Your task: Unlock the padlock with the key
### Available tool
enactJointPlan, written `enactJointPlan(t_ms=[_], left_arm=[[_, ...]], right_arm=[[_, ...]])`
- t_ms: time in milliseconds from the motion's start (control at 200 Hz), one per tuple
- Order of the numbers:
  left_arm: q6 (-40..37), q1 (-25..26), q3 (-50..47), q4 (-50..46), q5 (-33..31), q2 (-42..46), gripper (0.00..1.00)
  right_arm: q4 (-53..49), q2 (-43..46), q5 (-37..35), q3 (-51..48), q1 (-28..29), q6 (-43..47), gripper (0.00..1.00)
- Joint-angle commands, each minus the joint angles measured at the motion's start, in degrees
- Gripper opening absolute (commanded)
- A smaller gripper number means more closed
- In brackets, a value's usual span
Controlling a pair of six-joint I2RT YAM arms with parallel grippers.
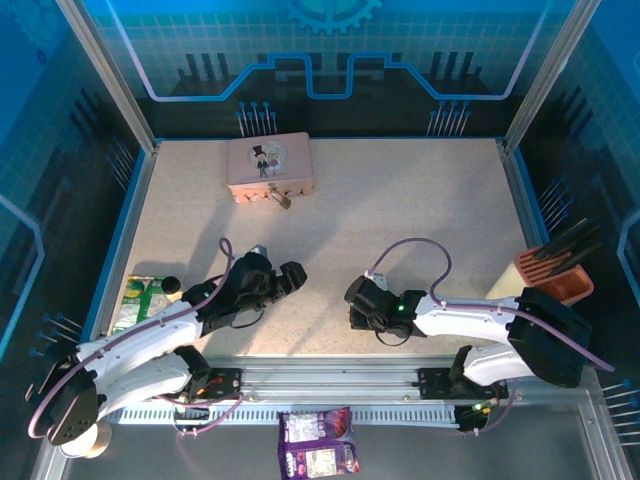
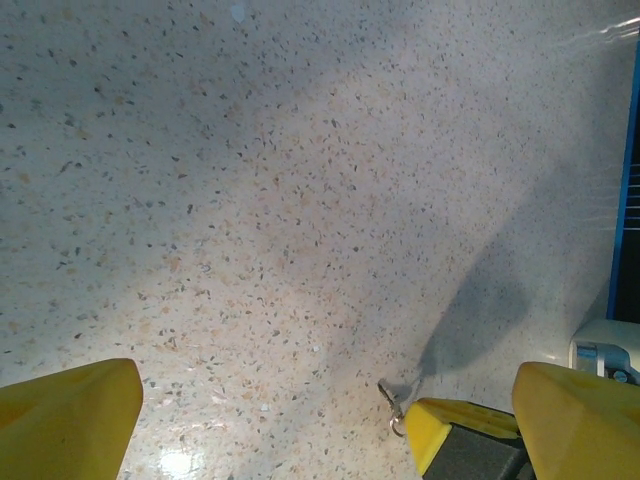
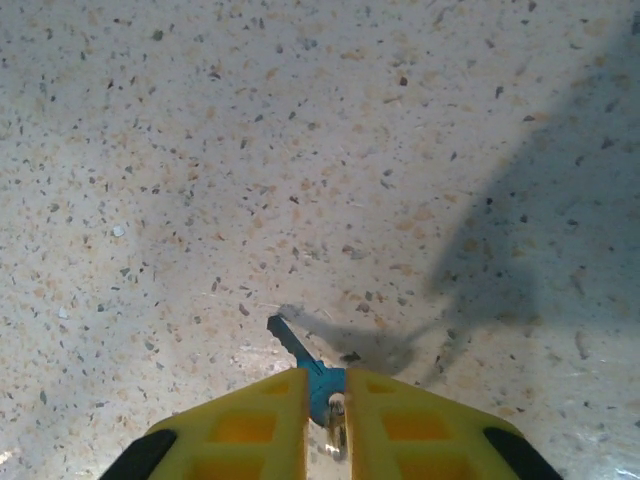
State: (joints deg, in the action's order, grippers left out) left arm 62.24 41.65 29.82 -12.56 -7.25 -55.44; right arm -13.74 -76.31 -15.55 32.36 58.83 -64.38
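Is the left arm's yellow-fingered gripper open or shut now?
Open: in its wrist view the left gripper has its yellow fingers far apart, speckled table between them.

My left arm (image 1: pixel 130 352) and right arm (image 1: pixel 470 315) wear white shells with black joints and black wrist blocks. A mauve cable (image 1: pixel 410 241) loops along each. I see a green light (image 1: pixel 399 307) on the right and chunky yellow fingers (image 3: pixel 240 432).
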Motion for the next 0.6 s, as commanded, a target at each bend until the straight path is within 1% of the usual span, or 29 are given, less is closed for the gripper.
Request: enactJointPlan(t_ms=[0,55,140,305,435,595], left_arm=[[-1.77,0.22,0.41,-2.15,-1.97,1.64,0.97],[-1.98,0.27,0.48,-2.71,-2.25,1.91,0.97],[-2.25,0.16,0.48,-3.11,-2.42,2.31,0.98],[-2.64,0.02,0.53,-3.44,-2.6,2.53,0.98],[-2.63,0.1,0.54,-3.44,-2.6,2.53,0.99],[-2.6,0.1,0.5,-3.57,-2.6,2.63,0.99]], right_arm=[[-1.87,-0.14,-1.18,0.12,0.24,-0.22,0.25],[-2.29,-0.21,-1.37,0.17,0.24,-0.37,0.3],[-3.03,0.15,-2.0,-0.01,0.22,-0.57,0.33],[-3.92,0.15,-2.47,-0.24,-0.01,-0.84,0.36],[-4.26,-2.3,-1.2,0.79,-0.03,-0.75,0.38],[-2.83,-5.29,0.53,1.73,-0.21,-0.24,0.39]])
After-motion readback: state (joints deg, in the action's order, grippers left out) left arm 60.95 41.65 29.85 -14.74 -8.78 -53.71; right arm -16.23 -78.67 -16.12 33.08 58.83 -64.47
